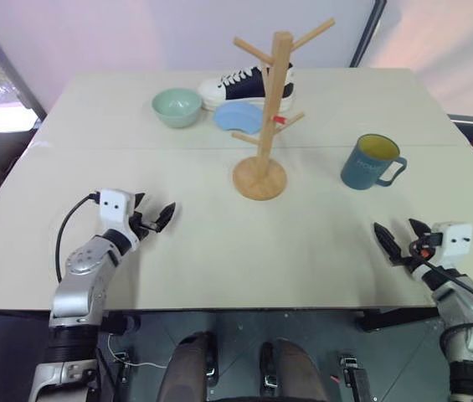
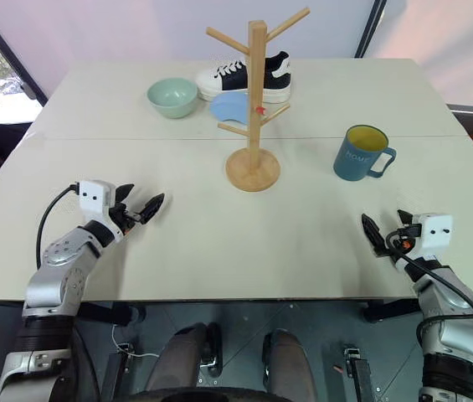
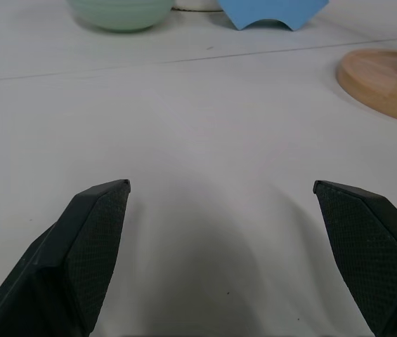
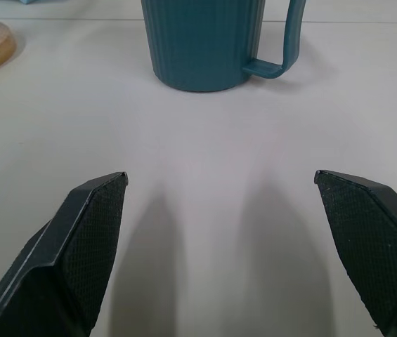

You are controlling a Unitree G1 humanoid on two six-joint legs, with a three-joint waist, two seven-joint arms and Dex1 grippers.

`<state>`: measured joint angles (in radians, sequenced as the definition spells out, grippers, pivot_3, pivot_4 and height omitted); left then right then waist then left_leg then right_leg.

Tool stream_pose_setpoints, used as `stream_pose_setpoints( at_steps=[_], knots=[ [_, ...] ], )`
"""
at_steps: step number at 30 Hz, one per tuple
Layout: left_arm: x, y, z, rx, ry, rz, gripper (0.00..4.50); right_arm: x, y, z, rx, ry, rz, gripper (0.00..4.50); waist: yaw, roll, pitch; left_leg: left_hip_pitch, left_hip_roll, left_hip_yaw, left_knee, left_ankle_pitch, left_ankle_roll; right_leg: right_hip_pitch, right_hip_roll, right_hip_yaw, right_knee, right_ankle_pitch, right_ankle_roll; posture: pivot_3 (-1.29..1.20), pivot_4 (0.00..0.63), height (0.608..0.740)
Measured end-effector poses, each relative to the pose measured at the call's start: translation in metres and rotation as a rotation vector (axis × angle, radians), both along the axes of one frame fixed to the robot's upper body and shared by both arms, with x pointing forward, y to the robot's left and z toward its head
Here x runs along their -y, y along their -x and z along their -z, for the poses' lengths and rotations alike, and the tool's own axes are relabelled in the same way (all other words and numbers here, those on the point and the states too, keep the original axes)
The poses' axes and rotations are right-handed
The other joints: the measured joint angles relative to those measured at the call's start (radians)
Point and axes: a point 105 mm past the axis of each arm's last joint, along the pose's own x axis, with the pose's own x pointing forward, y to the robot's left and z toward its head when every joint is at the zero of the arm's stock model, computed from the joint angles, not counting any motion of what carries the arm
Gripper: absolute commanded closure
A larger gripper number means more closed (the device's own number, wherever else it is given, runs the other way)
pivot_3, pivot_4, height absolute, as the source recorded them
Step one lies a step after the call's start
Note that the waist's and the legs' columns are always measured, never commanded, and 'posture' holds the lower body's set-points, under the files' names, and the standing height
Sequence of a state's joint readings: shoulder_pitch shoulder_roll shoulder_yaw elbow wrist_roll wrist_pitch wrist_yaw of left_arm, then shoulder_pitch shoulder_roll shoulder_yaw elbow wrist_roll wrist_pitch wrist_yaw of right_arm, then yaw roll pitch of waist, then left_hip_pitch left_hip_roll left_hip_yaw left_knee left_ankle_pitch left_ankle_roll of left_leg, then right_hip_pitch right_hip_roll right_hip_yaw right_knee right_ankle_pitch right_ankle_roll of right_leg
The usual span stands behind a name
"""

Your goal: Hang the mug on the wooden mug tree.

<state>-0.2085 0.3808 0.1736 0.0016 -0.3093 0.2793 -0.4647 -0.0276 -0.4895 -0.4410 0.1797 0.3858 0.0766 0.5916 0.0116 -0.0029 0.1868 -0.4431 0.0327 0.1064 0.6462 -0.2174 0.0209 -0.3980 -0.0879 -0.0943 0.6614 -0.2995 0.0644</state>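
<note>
The dark teal mug (image 1: 372, 162) with a yellow inside stands upright on the right part of the table, its handle turned to the right. Left of it, mid-table, rises the wooden mug tree (image 1: 263, 113) on its round base, with bare pegs and a small red tag. My right gripper (image 1: 401, 238) rests low near the front right edge, open and empty, pointing at the mug (image 4: 205, 42) a short way ahead. At the front left my left gripper (image 1: 152, 211) is open too, holding nothing, with the tree's base (image 3: 381, 81) off to its right.
Behind the tree lie a pale green bowl (image 1: 177, 107), a flat light blue piece (image 1: 238, 117) and a black and white sneaker (image 1: 240, 86). A seam (image 1: 136, 149) runs across the pale table. The table's front edge (image 1: 219, 306) is close behind both grippers.
</note>
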Motion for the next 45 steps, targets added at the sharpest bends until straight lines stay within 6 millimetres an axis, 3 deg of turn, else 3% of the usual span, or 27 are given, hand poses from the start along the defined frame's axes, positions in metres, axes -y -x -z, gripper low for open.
stream_pose_setpoints(
  at_steps=[7,12,19,21,24,31,35,45],
  knots=[
    [0.002,0.003,-0.004,0.006,0.008,0.002,0.00,-0.003,-0.008,-0.005,0.013,0.010,-0.007,0.07,-0.003,0.000,0.000,0.000,0.000,0.000,0.000,0.000,0.000,0.000,0.000,0.000,0.000,0.000,0.000,0.00,0.150,0.730],
    [0.015,0.013,-0.009,0.016,0.020,0.095,0.00,-0.008,-0.015,-0.008,0.019,0.021,-0.005,0.07,-0.003,0.000,0.000,0.000,0.000,0.000,0.000,0.000,0.000,0.000,0.000,0.000,0.000,0.000,0.000,0.00,0.150,0.730],
    [0.076,0.040,-0.028,0.091,0.008,0.453,0.00,-0.006,-0.032,-0.024,0.066,0.055,0.061,0.07,-0.003,0.000,0.000,0.000,0.000,0.000,0.000,0.000,-0.001,0.000,0.000,0.000,0.000,0.000,0.000,0.00,0.150,0.730],
    [0.105,0.054,-0.038,0.113,-0.017,0.621,0.00,-0.002,-0.042,-0.030,0.081,0.062,0.124,0.07,-0.005,0.001,0.000,0.000,0.000,0.000,0.000,0.000,0.000,0.000,0.000,0.000,0.000,0.000,0.000,0.00,0.150,0.730],
    [0.130,0.067,-0.047,0.142,-0.034,0.758,0.00,0.002,-0.053,-0.036,0.103,0.071,0.179,0.07,-0.006,0.001,0.000,0.000,0.000,0.000,0.000,0.001,0.000,0.000,0.001,0.000,0.000,0.000,0.000,0.00,0.150,0.730],
    [0.140,0.067,-0.051,0.145,-0.050,0.797,0.00,0.020,-0.068,-0.021,0.041,0.084,0.278,0.07,-0.008,0.001,0.000,0.000,0.000,0.001,0.002,0.001,0.001,0.000,0.002,0.000,0.002,0.000,0.000,0.00,0.150,0.730],
    [0.140,0.068,-0.049,0.140,-0.058,0.804,0.00,0.029,-0.075,-0.026,0.052,0.097,0.298,0.07,-0.010,0.001,0.000,0.001,0.000,0.001,0.002,0.002,0.001,0.001,0.004,0.001,0.002,0.000,0.000,0.00,0.150,0.730],
    [0.140,0.068,-0.051,0.146,-0.060,0.803,0.00,0.023,-0.094,-0.025,0.053,0.084,0.290,0.07,-0.025,0.001,0.000,0.001,0.001,0.001,0.002,0.005,-0.004,0.001,0.005,0.001,0.003,0.000,0.000,0.00,0.150,0.730]
  ],
)
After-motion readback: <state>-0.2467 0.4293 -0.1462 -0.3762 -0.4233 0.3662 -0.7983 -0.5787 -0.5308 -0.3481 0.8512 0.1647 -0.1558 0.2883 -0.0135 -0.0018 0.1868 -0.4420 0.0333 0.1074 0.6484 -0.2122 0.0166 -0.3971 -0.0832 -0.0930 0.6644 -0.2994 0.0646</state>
